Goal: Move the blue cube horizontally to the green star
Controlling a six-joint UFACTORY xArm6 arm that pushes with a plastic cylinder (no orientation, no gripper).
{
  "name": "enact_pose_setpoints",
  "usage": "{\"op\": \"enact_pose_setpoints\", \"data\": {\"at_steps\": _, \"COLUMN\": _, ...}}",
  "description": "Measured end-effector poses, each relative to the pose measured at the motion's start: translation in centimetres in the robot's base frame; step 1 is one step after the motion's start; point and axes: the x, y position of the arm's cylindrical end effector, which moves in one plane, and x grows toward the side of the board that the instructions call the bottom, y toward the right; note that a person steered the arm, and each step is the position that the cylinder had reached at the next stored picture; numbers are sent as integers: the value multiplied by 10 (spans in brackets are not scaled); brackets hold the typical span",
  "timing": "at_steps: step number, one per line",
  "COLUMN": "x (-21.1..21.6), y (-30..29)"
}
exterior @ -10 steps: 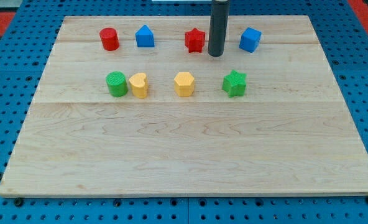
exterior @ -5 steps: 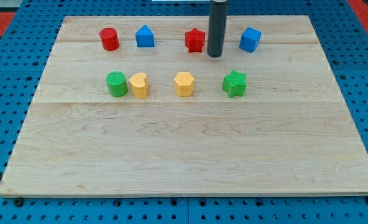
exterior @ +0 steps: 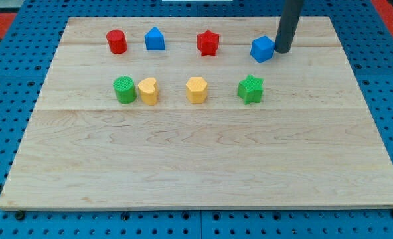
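The blue cube sits near the board's top right, turned a little. My tip is right against the cube's right side, touching or nearly touching it. The green star lies below the cube and slightly to its left, apart from it.
Along the top row are a red cylinder, a blue house-shaped block and a red star. In the second row are a green cylinder, a yellow rounded block and a yellow hexagon. The wooden board lies on a blue pegboard.
My tip has moved from the cube's left, near the red star, to the cube's right side. The blue cube has shifted a little left and down.
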Motion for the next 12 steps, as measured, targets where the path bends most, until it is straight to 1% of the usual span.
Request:
{"op": "enact_pose_setpoints", "data": {"at_steps": 1, "x": -54, "y": -6}}
{"op": "enact_pose_setpoints", "data": {"at_steps": 2, "x": -14, "y": -58}}
{"op": "enact_pose_setpoints", "data": {"at_steps": 4, "x": 32, "y": 17}}
{"op": "enact_pose_setpoints", "data": {"at_steps": 5, "x": -2, "y": 8}}
{"op": "enact_pose_setpoints", "data": {"at_steps": 6, "x": 8, "y": -59}}
{"op": "enact_pose_setpoints", "data": {"at_steps": 7, "x": 51, "y": -65}}
{"op": "enact_pose_setpoints", "data": {"at_steps": 8, "x": 55, "y": -28}}
{"op": "enact_pose_setpoints", "data": {"at_steps": 9, "x": 22, "y": -74}}
{"op": "enact_pose_setpoints", "data": {"at_steps": 10, "x": 7, "y": -33}}
{"op": "enact_pose_setpoints", "data": {"at_steps": 11, "x": 30, "y": 20}}
{"op": "enact_pose_setpoints", "data": {"at_steps": 12, "x": 78, "y": 30}}
